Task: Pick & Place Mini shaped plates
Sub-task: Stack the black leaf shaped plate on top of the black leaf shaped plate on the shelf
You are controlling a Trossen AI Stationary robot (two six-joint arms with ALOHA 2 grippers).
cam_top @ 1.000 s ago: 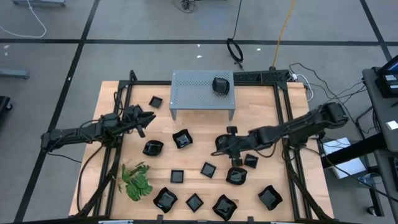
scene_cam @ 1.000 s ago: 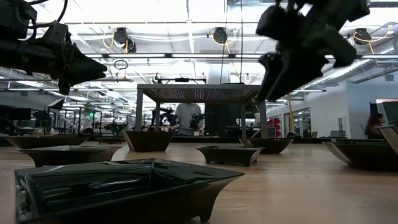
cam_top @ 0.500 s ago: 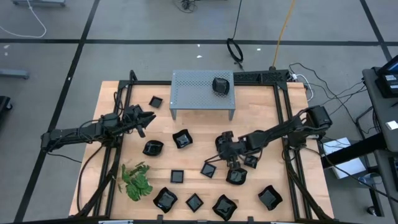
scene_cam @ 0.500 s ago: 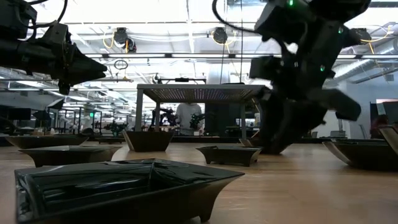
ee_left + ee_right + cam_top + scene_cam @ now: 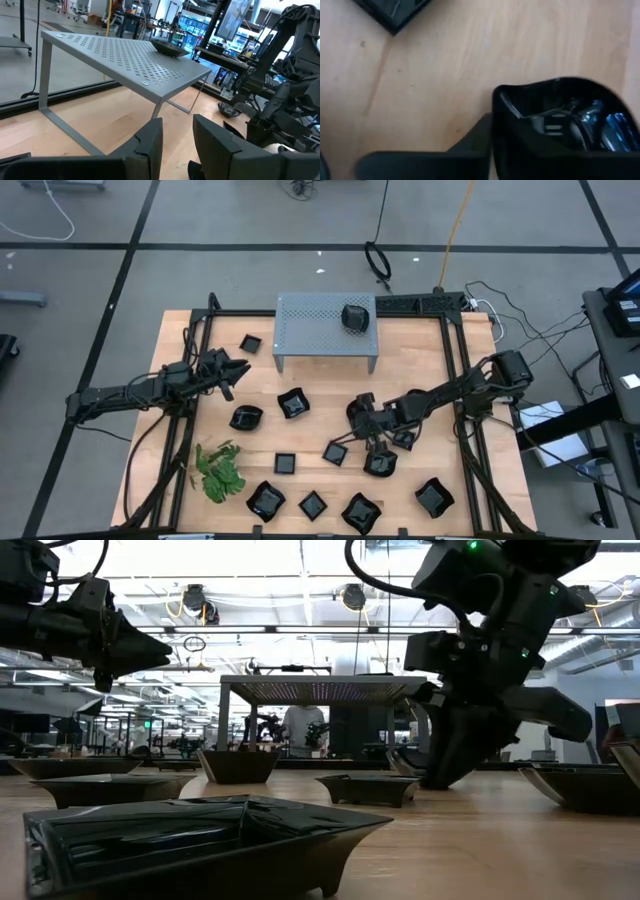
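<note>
Down on the table, right of centre: right claw [image 5: 372, 448] is low among the mini shaped plates [image 5: 312, 505], pressed against a rounded black plate [image 5: 560, 125].
Right claw state: looks clamped on that plate's rim. The right wrist view shows a dark finger tight against the edge, though only one finger shows clearly.
Left claw: left claw [image 5: 232, 370] hangs over the left side of the table, part-open with nothing between its fingers, just waiting.
Where the plates are: most are scattered across the near half of the table [image 5: 420, 360]. One plate [image 5: 355, 316] already sits on top of the grey perforated stand [image 5: 320, 325] at the far side. A green sprig [image 5: 220, 470] lies near left.
What could go wrong: it's a thin rim pinch on glossy stuff, so I'd guess the plate could tip or slip out on the lift. Neighbouring plates sit close, so the arm could nudge them too.
Hard to see: the arm covers the grip from above. The low view only gives a dark silhouette, so how deep the grip goes is anyone's guess.
</note>
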